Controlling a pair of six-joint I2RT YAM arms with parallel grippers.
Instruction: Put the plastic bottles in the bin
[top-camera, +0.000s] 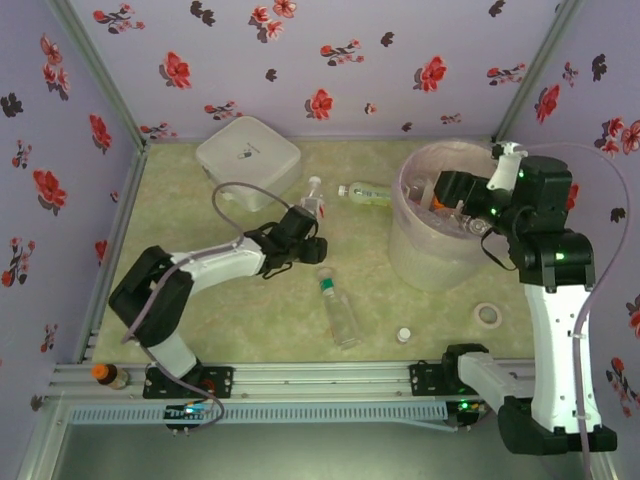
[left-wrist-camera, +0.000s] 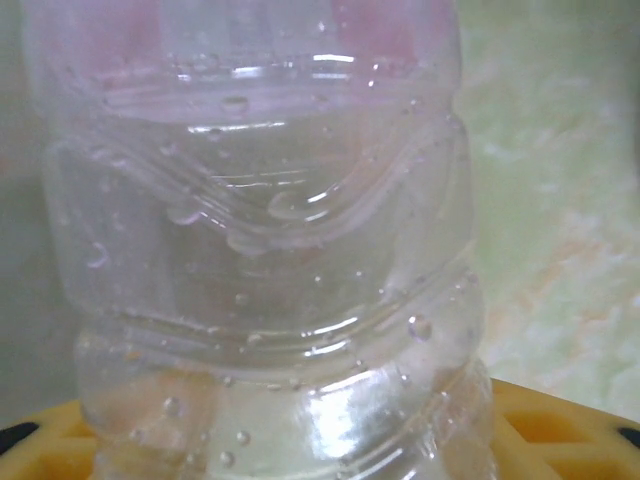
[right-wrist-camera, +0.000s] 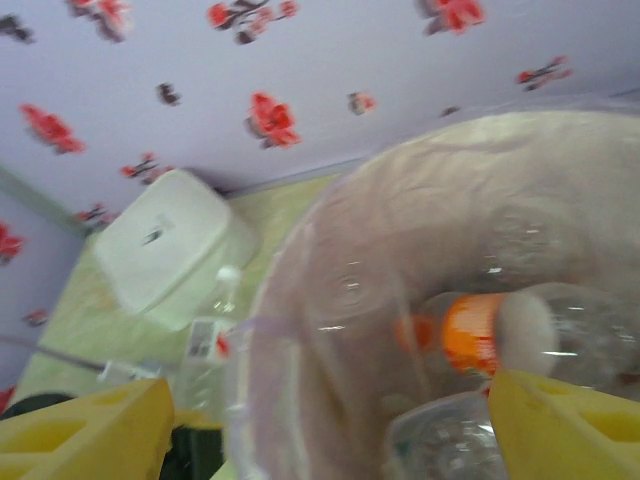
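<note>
A clear plastic bottle (top-camera: 315, 196) with a white cap and a red and white label lies near the table's middle. My left gripper (top-camera: 306, 228) is shut on its lower end. In the left wrist view this bottle (left-wrist-camera: 270, 250) stands between the yellow fingers (left-wrist-camera: 560, 420) and touches both. My right gripper (top-camera: 447, 195) hangs over the bin (top-camera: 430, 255), open, with nothing between its fingers (right-wrist-camera: 80, 430). Inside the bin (right-wrist-camera: 300, 290) lie clear bottles, one with an orange label (right-wrist-camera: 470, 335). Two more bottles lie on the table: a green-capped one (top-camera: 338, 308) and one beside the bin (top-camera: 365, 192).
A white square lidded box (top-camera: 248, 160) stands at the back left, close to the held bottle. A small white cap (top-camera: 403, 335) and a tape ring (top-camera: 488, 315) lie in front of the bin. An orange-capped bottle (top-camera: 108, 375) sits by the rail at the near left corner.
</note>
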